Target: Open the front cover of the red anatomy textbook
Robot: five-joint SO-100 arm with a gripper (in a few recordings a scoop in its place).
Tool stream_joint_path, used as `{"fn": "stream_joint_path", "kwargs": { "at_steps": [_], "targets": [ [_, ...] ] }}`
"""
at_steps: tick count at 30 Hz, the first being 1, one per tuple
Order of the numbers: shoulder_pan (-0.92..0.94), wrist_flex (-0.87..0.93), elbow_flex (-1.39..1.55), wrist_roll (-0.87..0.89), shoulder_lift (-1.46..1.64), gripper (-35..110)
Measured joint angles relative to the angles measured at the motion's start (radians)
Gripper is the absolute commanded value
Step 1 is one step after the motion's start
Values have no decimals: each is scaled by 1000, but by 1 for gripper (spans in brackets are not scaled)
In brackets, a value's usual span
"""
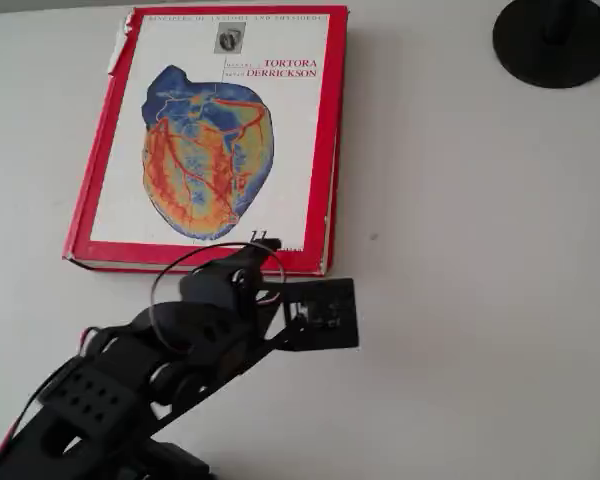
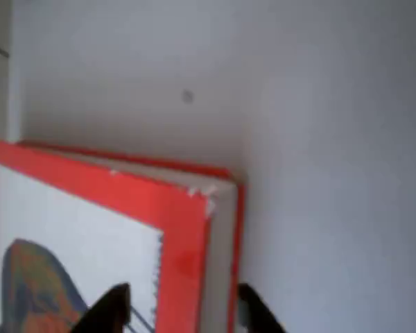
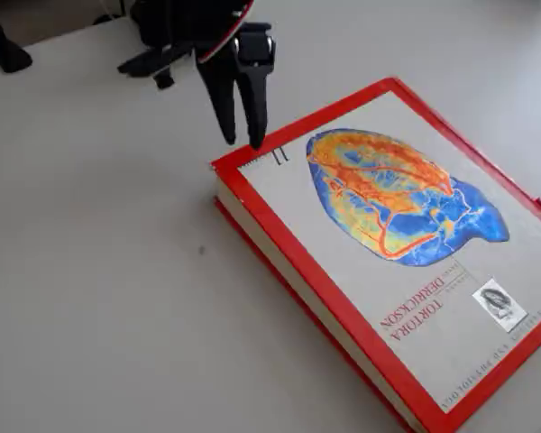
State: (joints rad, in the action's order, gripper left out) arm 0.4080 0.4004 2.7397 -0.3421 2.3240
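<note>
The red anatomy textbook lies flat on the white table, and its page block shows along the side. Its front cover is up, with the heart picture and red "TORTORA DERRICKSON" facing up. My black gripper hangs over the book's corner, fingers pointing down and a little apart. In the wrist view the gripper is open, one fingertip over the cover's white face and the other beyond the book's edge, with the red border between them. I cannot tell whether they touch the cover.
A black round disc stands at the table's upper right in the overhead view. Bare white table stretches to the right of the book. A dark foot shows at the fixed view's top left.
</note>
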Motion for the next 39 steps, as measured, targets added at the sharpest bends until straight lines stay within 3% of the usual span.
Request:
{"fn": "stream_joint_path", "kwargs": {
  "at_steps": [6,13,39],
  "targets": [
    [5,-115,-43,-20,-126,21],
    [12,-127,-98,-41,-201,21],
    [-11,278,-403,-51,-75,21]
  ]
}}
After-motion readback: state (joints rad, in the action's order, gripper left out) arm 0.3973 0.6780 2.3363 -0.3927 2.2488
